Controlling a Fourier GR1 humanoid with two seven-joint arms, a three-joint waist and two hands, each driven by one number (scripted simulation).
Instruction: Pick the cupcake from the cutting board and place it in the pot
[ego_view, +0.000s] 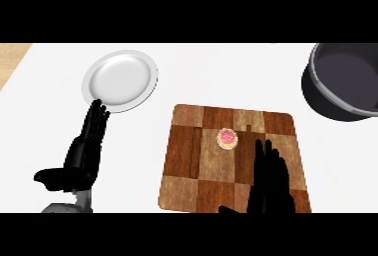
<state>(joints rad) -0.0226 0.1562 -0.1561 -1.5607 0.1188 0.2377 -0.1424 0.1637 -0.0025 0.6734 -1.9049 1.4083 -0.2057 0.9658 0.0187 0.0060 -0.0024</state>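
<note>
A small cupcake (227, 138) with pink icing sits on the wooden cutting board (199, 170), near its far middle. The dark grey pot (341, 82) stands at the far right of the counter, partly cut off by the view's edge. My right hand (269, 182) lies over the board's near right part, fingers straight and pointing away, its fingertips just short of the cupcake and slightly right of it. It holds nothing. At the left my left hand (88, 142) rests open, fingers up, apart from the board.
A white plate (119, 80) lies at the far left, just beyond my left hand's fingertips. The white counter ends at the far left corner, where a wooden surface (13, 57) shows.
</note>
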